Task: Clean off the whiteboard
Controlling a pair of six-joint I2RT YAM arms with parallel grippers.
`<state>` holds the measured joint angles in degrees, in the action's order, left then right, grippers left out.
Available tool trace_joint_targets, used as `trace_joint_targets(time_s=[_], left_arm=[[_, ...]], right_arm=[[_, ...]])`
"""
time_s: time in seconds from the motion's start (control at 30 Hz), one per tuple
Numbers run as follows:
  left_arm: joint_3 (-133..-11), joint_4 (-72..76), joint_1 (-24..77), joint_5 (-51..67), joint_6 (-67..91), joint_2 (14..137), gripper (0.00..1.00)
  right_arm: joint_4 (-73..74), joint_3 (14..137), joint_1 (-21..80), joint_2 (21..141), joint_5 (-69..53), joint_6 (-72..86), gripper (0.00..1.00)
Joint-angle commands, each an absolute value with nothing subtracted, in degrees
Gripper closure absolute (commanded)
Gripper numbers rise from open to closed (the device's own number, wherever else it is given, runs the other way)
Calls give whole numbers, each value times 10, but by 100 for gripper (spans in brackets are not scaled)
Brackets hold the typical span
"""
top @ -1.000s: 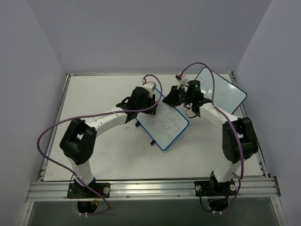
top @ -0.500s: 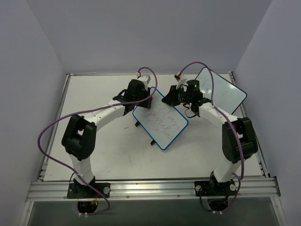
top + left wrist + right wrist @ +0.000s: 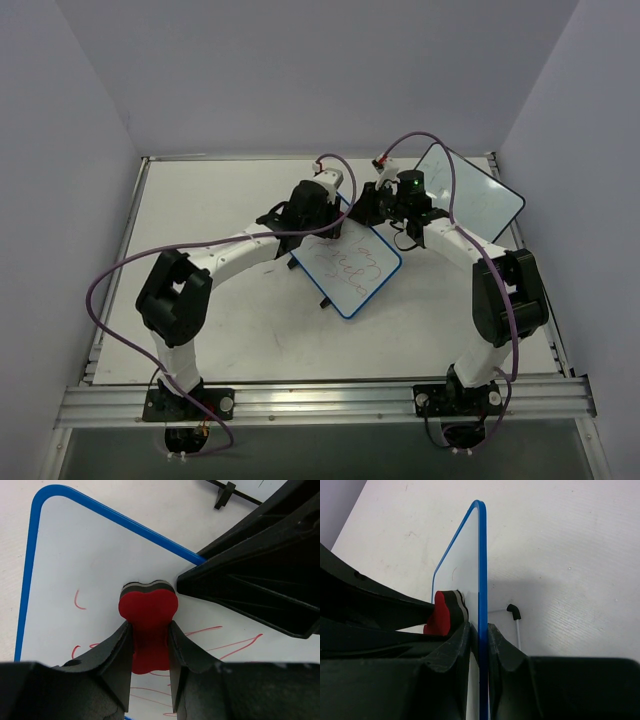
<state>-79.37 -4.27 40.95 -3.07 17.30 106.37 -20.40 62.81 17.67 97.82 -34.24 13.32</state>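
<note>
A blue-framed whiteboard with red scribbles stands tilted at the table's middle on a thin stand. My right gripper is shut on its far edge. My left gripper is shut on a red eraser and presses its grey felt side against the board face near the top. The eraser also shows in the right wrist view, touching the board. Red marks run below and beside the eraser.
A second whiteboard with faint marks lies at the back right of the table. The board's black-tipped stand leg rests on the white table behind it. Purple cables loop over both arms.
My left gripper with the eraser has swept right along the board's top edge, after moving left half a second earlier. The right arm and the board have stayed put.
</note>
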Motion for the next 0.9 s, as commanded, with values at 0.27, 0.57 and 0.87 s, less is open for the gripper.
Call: trace_joint_targets(time_s=[0.27,0.57,0.87], left_arm=[[-747,-35,384,-47,192,1055,98],[-722,-34,342,-47,202,1047,98],[-796,-83,317,-50,207,1077,98]], right_arm=[[-205,637,198,965,-369,108,100],[-203,635,199,965,-369,106,100],[-200,637,200,965,-368,105,100]])
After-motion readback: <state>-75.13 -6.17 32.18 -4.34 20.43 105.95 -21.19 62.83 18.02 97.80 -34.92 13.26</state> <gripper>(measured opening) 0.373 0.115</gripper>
